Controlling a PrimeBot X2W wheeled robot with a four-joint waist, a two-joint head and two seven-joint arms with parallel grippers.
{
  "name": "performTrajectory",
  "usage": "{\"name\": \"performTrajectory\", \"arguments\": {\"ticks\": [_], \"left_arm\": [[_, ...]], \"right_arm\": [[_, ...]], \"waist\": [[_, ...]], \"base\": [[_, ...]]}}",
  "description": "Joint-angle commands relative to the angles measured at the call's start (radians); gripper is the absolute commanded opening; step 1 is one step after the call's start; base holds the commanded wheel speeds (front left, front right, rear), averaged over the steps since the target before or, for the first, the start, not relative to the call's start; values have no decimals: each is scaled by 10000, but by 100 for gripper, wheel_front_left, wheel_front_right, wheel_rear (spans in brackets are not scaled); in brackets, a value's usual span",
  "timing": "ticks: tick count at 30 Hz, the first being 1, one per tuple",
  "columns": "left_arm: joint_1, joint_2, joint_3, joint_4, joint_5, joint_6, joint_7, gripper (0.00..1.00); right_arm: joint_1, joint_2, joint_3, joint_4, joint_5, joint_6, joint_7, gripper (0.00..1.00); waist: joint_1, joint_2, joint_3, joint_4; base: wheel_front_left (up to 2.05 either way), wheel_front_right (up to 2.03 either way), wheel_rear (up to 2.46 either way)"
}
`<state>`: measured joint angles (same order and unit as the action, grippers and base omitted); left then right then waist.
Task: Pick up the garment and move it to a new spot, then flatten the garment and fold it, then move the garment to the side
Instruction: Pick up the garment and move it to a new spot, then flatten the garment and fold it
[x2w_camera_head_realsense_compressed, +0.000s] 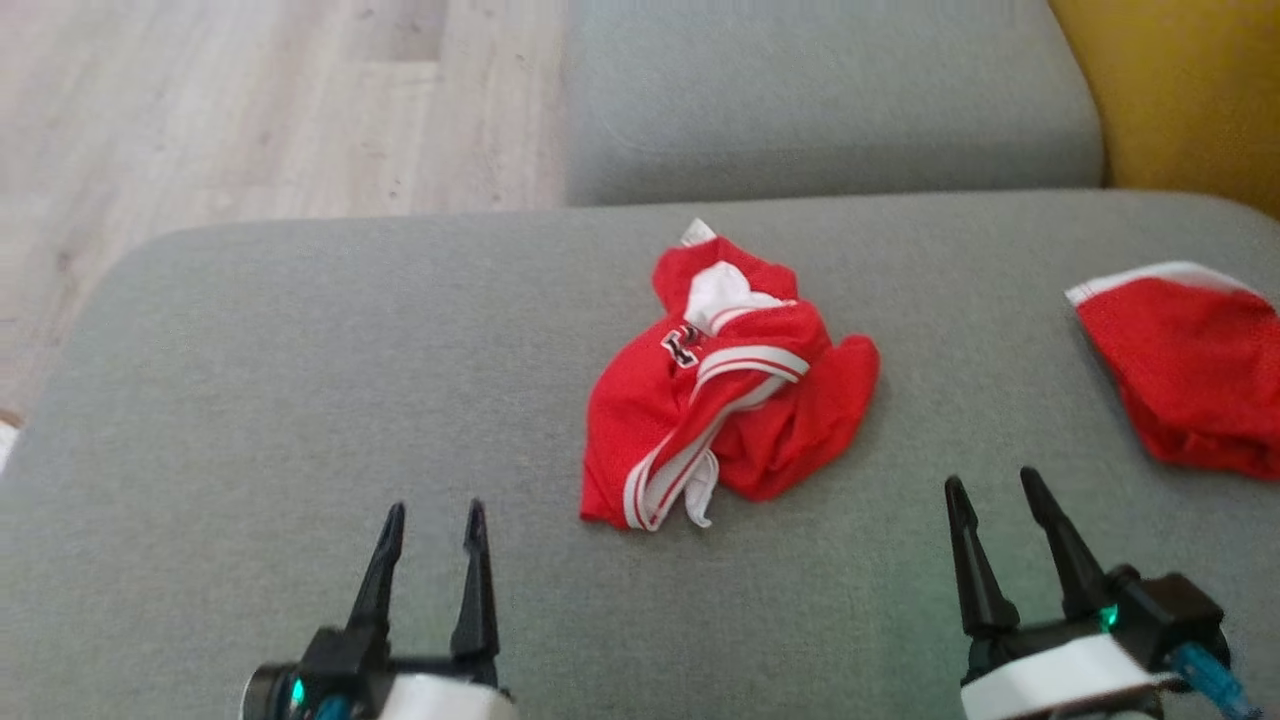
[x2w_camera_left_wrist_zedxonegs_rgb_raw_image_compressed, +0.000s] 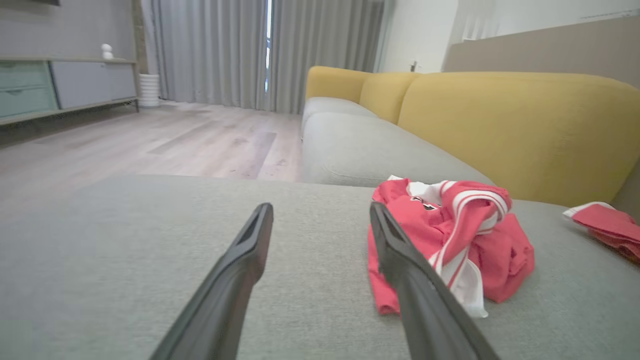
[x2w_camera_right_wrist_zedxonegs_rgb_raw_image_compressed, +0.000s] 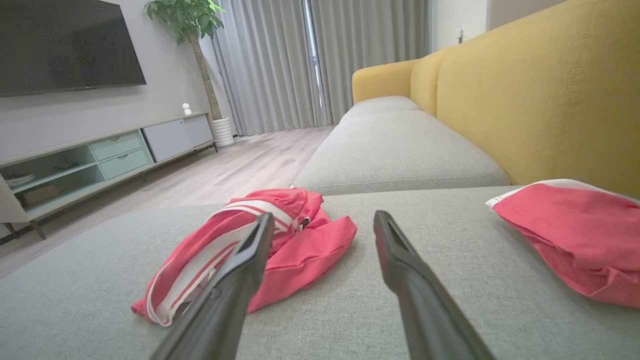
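The second red garment (x2w_camera_head_realsense_compressed: 1190, 370) is cut off by the frame's right edge, and the crest (x2w_camera_head_realsense_compressed: 683, 347) on the crumpled garment (x2w_camera_head_realsense_compressed: 720, 420) is partly hidden by folds.

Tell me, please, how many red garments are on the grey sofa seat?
2. One crumpled garment lies centrally; the second garment sits at the head view's right edge, partly cut off.

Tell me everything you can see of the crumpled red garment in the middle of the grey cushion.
The red garment looks like thin sports fabric with white stripe trim, a white inner patch and a small black-and-white emblem. It lies crumpled in a loose heap, unfolded, on the grey cushion. Only the cushion touches it.
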<state>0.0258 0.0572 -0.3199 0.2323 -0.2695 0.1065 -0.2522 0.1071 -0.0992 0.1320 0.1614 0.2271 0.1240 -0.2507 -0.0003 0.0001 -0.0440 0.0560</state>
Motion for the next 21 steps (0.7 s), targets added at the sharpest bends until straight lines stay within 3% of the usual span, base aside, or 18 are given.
{"name": "performTrajectory", "arguments": {"ticks": [1, 9, 21], "left_arm": [[-247, 34, 369, -438, 99, 48, -94, 100], [1285, -34, 1033, -2031, 719, 278, -94, 100], [2022, -60, 1183, -2005, 1608, 90, -95, 100]], "right_arm": [[-160, 15, 182, -306, -93, 67, -110, 100], [340, 165, -132, -198, -277, 67, -110, 100], [681, 421, -415, -162, -369, 67, -111, 100]], "waist": [[3, -1, -221, 230], [3, -1, -489, 471], [3, -1, -876, 580]], "base": [[0, 0, 0], [0, 0, 0], [0, 0, 0]]}}
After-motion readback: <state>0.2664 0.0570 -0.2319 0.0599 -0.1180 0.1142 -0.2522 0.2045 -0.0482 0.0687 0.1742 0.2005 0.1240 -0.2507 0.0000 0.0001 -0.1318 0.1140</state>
